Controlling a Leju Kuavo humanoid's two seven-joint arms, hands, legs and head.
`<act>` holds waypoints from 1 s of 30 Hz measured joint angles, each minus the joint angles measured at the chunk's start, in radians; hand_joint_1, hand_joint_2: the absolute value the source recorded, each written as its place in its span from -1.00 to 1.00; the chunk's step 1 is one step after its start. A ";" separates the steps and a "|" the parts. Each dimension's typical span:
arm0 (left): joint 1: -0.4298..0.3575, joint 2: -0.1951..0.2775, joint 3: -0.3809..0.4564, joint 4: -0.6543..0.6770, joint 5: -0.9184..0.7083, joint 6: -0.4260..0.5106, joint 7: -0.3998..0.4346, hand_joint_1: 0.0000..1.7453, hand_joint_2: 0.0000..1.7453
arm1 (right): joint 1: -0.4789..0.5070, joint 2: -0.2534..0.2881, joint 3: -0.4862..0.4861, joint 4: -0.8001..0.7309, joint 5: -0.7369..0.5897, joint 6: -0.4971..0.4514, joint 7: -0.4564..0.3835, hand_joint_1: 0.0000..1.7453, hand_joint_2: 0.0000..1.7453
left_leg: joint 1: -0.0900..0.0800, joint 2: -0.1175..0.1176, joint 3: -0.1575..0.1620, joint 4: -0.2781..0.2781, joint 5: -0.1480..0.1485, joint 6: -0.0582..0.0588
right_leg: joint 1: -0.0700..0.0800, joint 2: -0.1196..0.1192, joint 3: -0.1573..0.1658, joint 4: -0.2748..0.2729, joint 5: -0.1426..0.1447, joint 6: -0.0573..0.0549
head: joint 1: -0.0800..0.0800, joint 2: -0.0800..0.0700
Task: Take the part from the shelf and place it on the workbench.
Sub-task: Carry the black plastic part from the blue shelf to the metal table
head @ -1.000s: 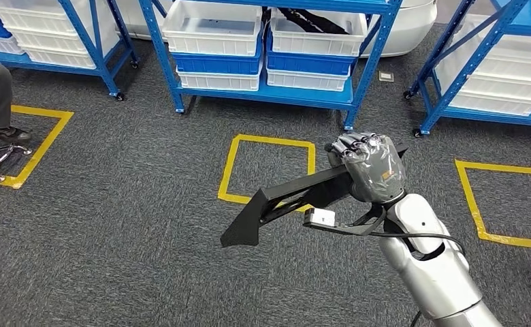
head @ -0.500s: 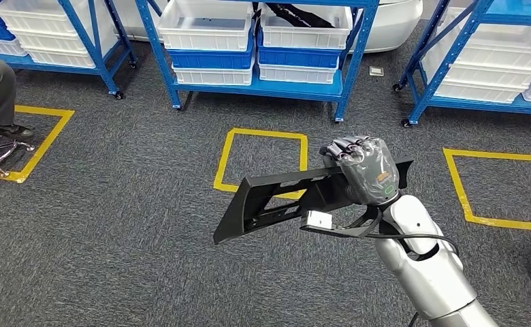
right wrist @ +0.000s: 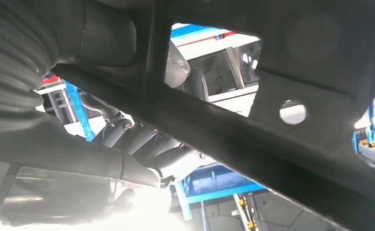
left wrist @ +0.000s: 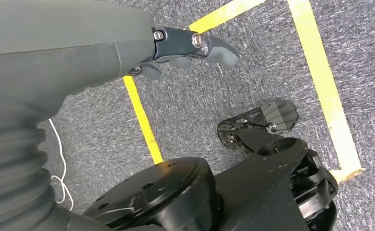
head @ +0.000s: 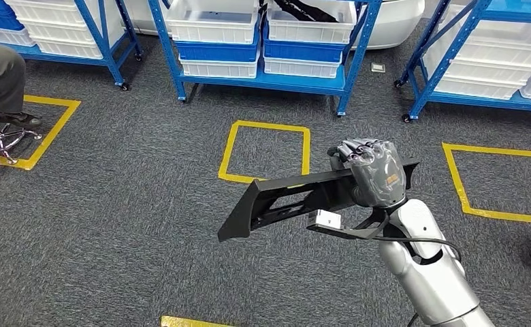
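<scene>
In the head view my right hand [head: 375, 174] grips a long black part [head: 283, 197] near one end. The part is a flat frame with cut-outs; it reaches out to the left, over the grey carpet, with its far end tilted slightly down. In the right wrist view the same black part [right wrist: 253, 130] crosses close in front of the camera, its holes showing the shelves behind. My left hand [left wrist: 185, 45] hangs above the carpet in the left wrist view, fingers apart and holding nothing.
Blue shelf racks [head: 344, 48] with white and blue bins stand ahead, and another black part [head: 303, 8] lies in a top bin. Yellow tape squares [head: 266, 153] mark the carpet. A person's leg [head: 1, 75] and a chair base [head: 1, 139] are at far left.
The whole view has shifted, so the camera has moved. A yellow tape strip has come in at the bottom edge. The held part's far end still reaches out to the left; my grip is unchanged.
</scene>
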 joint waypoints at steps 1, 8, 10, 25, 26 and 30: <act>0.000 0.000 0.000 0.000 0.000 0.000 -0.001 -1.00 1.00 | 0.000 -0.001 0.000 0.000 0.012 0.000 0.001 1.00 1.00 | -0.001 0.000 -0.003 0.001 0.004 -0.007 | 0.001 0.001 0.025 -0.042 0.007 -0.004 | -0.001 0.000; 0.000 -0.003 -0.004 0.000 0.000 0.010 0.009 -1.00 1.00 | 0.001 -0.005 0.003 0.000 0.089 -0.001 0.010 1.00 1.00 | 0.007 -0.007 -0.062 0.125 -0.071 -0.040 | 0.002 -0.010 0.021 -0.058 0.039 -0.060 | -0.003 0.000; -0.002 -0.004 -0.005 0.000 0.001 0.011 0.010 -1.00 1.00 | 0.002 -0.005 0.005 0.000 0.094 0.000 0.010 1.00 1.00 | 0.007 -0.008 -0.110 0.254 -0.136 -0.044 | 0.010 -0.020 0.013 -0.057 0.044 -0.068 | -0.002 0.000; -0.015 -0.010 -0.023 0.000 -0.003 0.019 0.023 -1.00 1.00 | 0.013 -0.007 0.011 0.000 0.140 -0.006 0.032 1.00 1.00 | -0.007 -0.028 0.041 -0.026 -0.007 0.028 | 0.025 -0.006 -0.113 0.179 -0.052 -0.055 | 0.003 0.000; -0.014 -0.010 -0.024 0.000 -0.003 0.019 0.024 -1.00 1.00 | 0.017 -0.007 0.011 0.000 0.142 -0.007 0.033 1.00 1.00 | -0.007 -0.039 0.035 -0.025 -0.003 0.026 | 0.022 -0.003 -0.130 0.218 -0.065 -0.050 | 0.004 0.000; -0.014 -0.014 -0.025 0.000 -0.003 0.021 0.027 -1.00 1.00 | 0.023 -0.007 0.010 0.000 0.146 -0.007 0.036 1.00 1.00 | -0.007 -0.085 0.022 -0.025 0.012 0.011 | 0.014 0.027 -0.015 0.018 0.005 -0.021 | 0.003 0.000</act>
